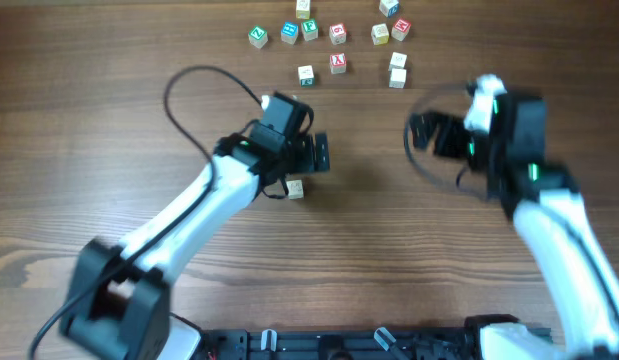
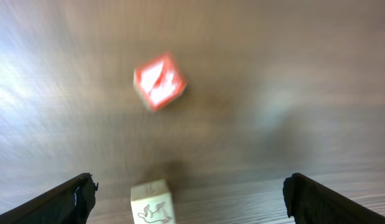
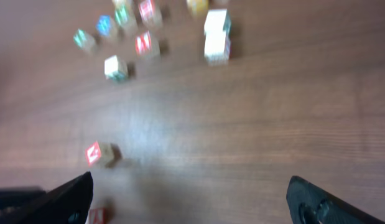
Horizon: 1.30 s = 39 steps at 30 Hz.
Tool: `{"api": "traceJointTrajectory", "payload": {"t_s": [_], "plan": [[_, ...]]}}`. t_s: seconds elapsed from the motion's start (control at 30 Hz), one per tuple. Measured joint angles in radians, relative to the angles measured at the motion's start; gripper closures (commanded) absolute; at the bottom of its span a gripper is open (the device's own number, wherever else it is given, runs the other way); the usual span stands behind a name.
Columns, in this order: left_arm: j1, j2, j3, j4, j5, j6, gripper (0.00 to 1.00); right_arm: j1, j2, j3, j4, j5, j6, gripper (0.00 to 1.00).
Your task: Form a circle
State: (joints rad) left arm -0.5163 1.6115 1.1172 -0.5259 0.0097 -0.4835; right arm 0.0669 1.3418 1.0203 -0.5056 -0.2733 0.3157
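Note:
Of the circle, only a few tiny cubes show toward the table's far edge. A cream cube [image 1: 295, 188] lies beside my left arm. In the left wrist view a cream cube [image 2: 152, 202] with a drawn figure sits between the wide-apart fingers, nearer the left one and touching neither. A red-faced cube [image 2: 159, 81] lies beyond it. My left gripper [image 1: 317, 153] [image 2: 198, 200] is open and holds nothing. My right gripper [image 1: 421, 135] [image 3: 195, 202] hangs open over bare wood to the right. Two red-faced cubes [image 3: 96, 154] [image 3: 96, 216] lie off its left finger.
Several loose letter cubes, green [image 1: 257, 36], blue [image 1: 289, 32], red [image 1: 337, 62] and cream [image 1: 397, 76], are scattered along the table's far edge. A black cable [image 1: 184, 85] loops off the left arm. The wrist views are blurred.

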Motion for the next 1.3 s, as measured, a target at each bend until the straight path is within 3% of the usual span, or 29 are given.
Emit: {"api": "traceJointTrajectory", "payload": {"t_s": [0.1,0.23,0.37,0.57,0.73,0.93,1.0,1.13,1.3], "plan": [[0.000,-0.129,0.031,-0.001,-0.071,0.011,0.00,0.000,0.158,0.183,-0.013,-0.074,-0.019,0.00],[0.000,-0.235,0.035,-0.029,-0.152,0.016,0.00,0.000,0.283,0.249,0.178,-0.112,-0.025,0.01],[0.000,-0.243,0.035,-0.060,-0.193,0.018,0.00,0.007,0.472,0.322,0.153,-0.098,-0.003,0.01],[0.000,-0.241,0.035,-0.067,-0.208,0.019,0.00,0.111,0.742,0.531,0.029,0.140,-0.054,0.01],[0.000,-0.241,0.035,-0.067,-0.208,0.019,0.00,0.180,0.816,0.583,0.073,0.289,-0.080,0.00],[0.000,-0.241,0.035,-0.066,-0.208,0.019,0.00,0.164,0.900,0.586,0.160,0.388,-0.079,0.02],[0.000,-0.241,0.035,-0.066,-0.208,0.019,0.00,0.163,0.916,0.586,0.172,0.402,-0.073,0.09],[0.000,-0.241,0.035,-0.067,-0.208,0.019,0.00,0.163,0.936,0.587,0.184,0.418,-0.040,0.51],[0.000,-0.241,0.035,-0.067,-0.208,0.019,0.00,0.163,0.936,0.591,0.171,0.421,-0.014,0.68]]}}
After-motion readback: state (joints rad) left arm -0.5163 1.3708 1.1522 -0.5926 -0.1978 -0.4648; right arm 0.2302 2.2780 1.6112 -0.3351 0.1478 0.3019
